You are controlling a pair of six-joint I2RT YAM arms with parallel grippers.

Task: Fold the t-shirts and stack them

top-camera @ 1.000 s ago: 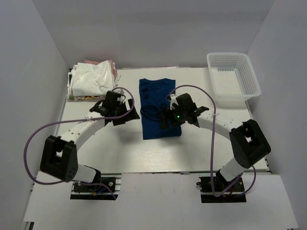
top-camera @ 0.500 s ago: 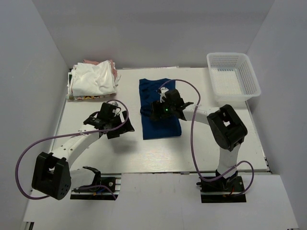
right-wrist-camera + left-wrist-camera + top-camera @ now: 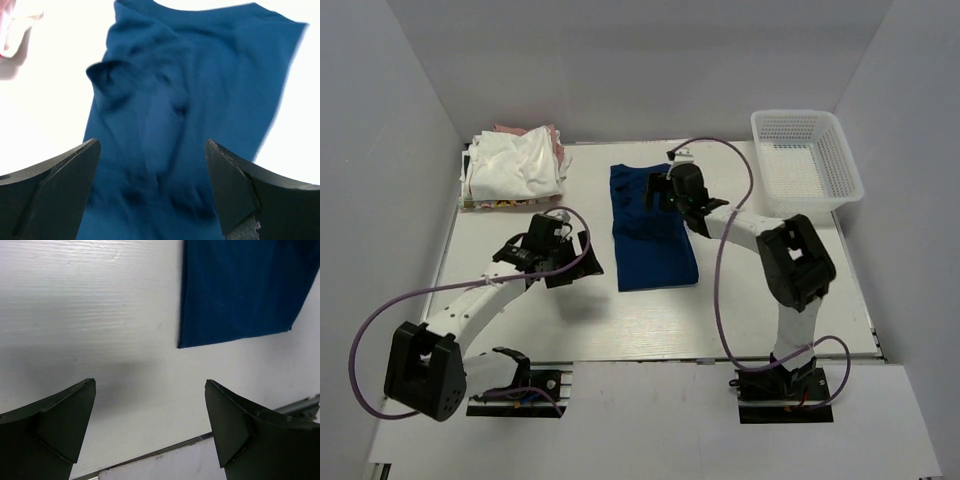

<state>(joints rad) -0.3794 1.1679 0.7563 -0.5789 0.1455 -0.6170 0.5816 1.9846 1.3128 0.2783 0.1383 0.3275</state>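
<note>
A navy blue t-shirt (image 3: 653,235) lies flat on the table as a long folded strip, print not visible. My right gripper (image 3: 662,190) hovers open and empty over its far part; the right wrist view shows wrinkled navy cloth (image 3: 190,95) between the open fingers (image 3: 55,190). My left gripper (image 3: 570,262) is open and empty over bare table, left of the shirt's near end. The left wrist view shows the shirt's near corner (image 3: 240,290) ahead of it. A pile of white t-shirts (image 3: 515,165) with a pink one (image 3: 556,141) behind sits at the far left.
A white plastic mesh basket (image 3: 807,160) stands at the far right. The white shirt pile rests on a flat patterned thing (image 3: 485,204) at the table's left edge. The table's front edge (image 3: 165,450) shows close below my left fingers.
My right gripper has moved from the shirt's near middle up to its far part. My left gripper has drawn back left and toward the near side, away from the shirt's edge.
</note>
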